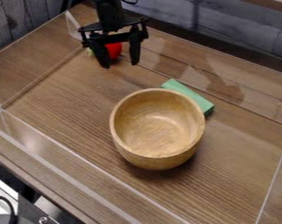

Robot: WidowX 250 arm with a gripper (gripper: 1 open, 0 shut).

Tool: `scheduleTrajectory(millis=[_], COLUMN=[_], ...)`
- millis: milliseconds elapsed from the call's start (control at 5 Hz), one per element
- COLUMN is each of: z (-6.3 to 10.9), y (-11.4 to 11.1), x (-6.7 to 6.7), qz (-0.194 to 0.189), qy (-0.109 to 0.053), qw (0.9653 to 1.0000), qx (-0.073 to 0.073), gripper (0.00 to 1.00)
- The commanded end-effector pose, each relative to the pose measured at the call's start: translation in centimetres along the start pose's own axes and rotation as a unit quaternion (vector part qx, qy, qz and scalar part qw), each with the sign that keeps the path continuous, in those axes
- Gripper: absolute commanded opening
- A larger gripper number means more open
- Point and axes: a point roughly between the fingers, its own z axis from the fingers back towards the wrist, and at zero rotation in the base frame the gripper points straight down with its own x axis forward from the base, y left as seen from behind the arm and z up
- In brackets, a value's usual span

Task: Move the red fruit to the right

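The red fruit (107, 52) is a small glossy red ball on the wooden table near the far left. My gripper (113, 56) hangs over it with its black fingers (137, 52) spread to either side of the fruit. The jaws stand wider than the fruit, with gaps showing, so the gripper is open. The arm above partly hides the top of the fruit.
A wooden bowl (158, 128) stands in the middle of the table. A green sponge (192, 96) lies behind its right side. Clear plastic walls (26, 140) ring the table. Bare wood lies to the right of the gripper.
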Motion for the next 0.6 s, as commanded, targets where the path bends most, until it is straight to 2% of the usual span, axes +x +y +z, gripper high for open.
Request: scheduleTrajectory(millis=[0,200,400], z=[3.0,4.0,5.1], y=[-1.2,-0.9,-0.4], x=[-0.1,1.6,3.3], qz=[-0.037,-0.007,0.029], qy=[-0.034,-0.053,-0.069], qw=[0.9987,0.9985,0.9971], qx=[-0.005,-0.009,-0.013], gripper=[0.00,1.00,1.00])
